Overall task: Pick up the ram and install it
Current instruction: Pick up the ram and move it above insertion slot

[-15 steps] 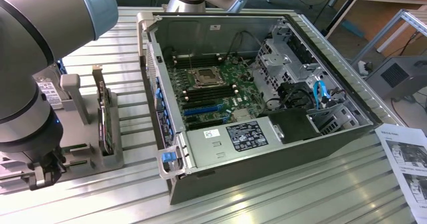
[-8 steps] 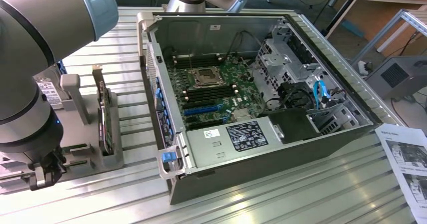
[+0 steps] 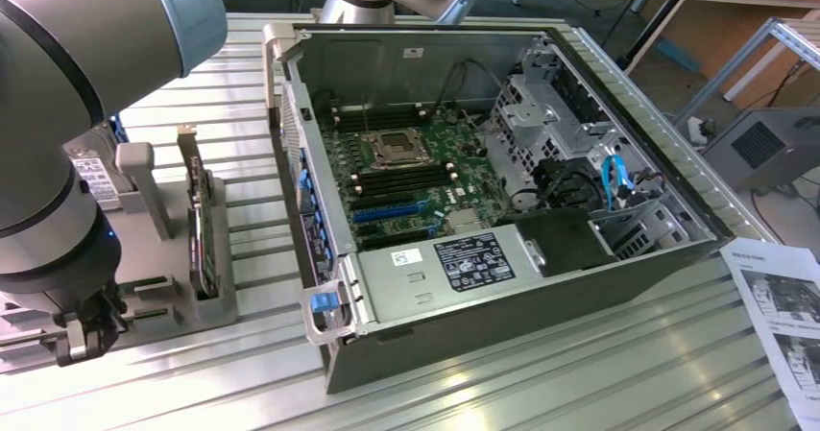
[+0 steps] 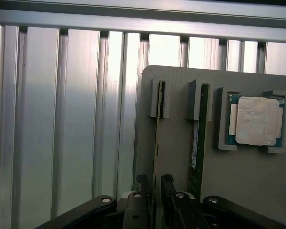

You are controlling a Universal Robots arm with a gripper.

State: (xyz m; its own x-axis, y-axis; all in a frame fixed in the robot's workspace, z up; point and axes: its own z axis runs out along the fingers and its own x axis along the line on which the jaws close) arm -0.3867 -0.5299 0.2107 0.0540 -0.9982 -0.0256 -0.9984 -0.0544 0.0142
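The gripper (image 4: 155,187) hangs low over the near end of a grey holder (image 4: 176,119). Its 2 fingers (image 4: 143,183) stand narrowly parted, 1 on each side of the ram (image 4: 156,138), with a sliver of gap showing and nothing clamped. The ram stands on edge in its slot, seen almost edge-on as a thin strip running away from the fingers. Just beside it, in the next slot, stands a second green stick (image 4: 195,143) with a pale label. Beyond that, a square silver processor chip (image 4: 257,120) lies flat in its own pocket. The holder rests on the ribbed aluminium counter (image 4: 62,119). In the exterior view the gripper sits at the lower left, and the open computer case (image 3: 423,61) lies well apart toward the exterior view's right, its motherboard (image 3: 410,162) exposed. The step in hand looks like the pick-up, at the point of lining up on the stick, with the install not yet begun. Closing here calls for fingers square to the board and centred, so that the stick is not tipped against its slot or nudged toward its neighbour.
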